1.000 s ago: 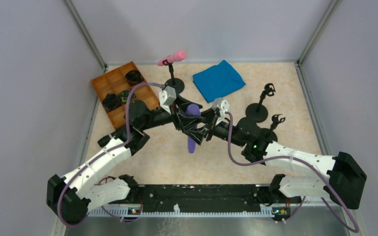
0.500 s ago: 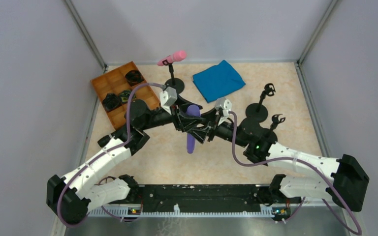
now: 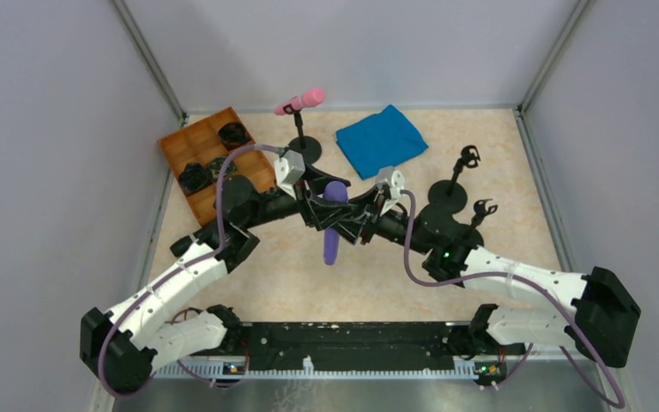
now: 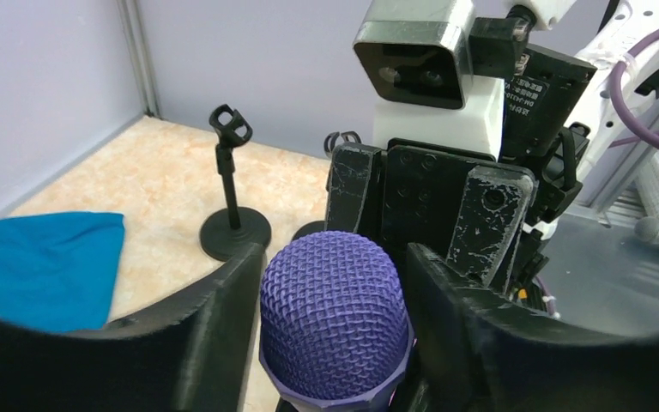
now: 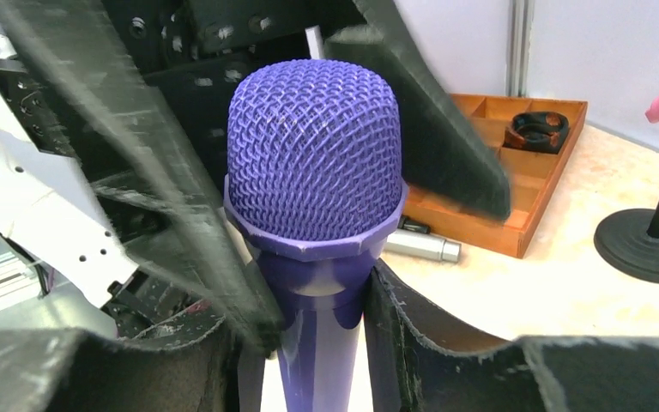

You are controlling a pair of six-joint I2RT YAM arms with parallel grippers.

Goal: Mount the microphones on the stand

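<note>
Top view, purple microphone [image 3: 332, 225]: I see it held at mid-table between both arms, head toward the far wall.
Top view, left gripper [image 3: 323, 209]: opening around the head end.
Top view, right gripper [image 3: 356, 228]: closed on the handle from the opposite side.
Top view, pink microphone [image 3: 302, 101]: clipped into its stand [image 3: 304, 148] at the back, near the orange tray [image 3: 190, 142].
Top view, empty stands [image 3: 446, 195]: two, upright on the right; the blue cloth [image 3: 381, 140] lies at the far side.
Left wrist, fingers [image 4: 210, 330]: one on each side of the purple mesh head, opening away from it; the right gripper faces me just beyond.
Right wrist, pads [image 5: 446, 360]: shut around the handle just below the head.
Right wrist, silver-grey microphone [image 5: 426, 248]: lying by the tray's near edge; I cannot tell whether it touches.
</note>
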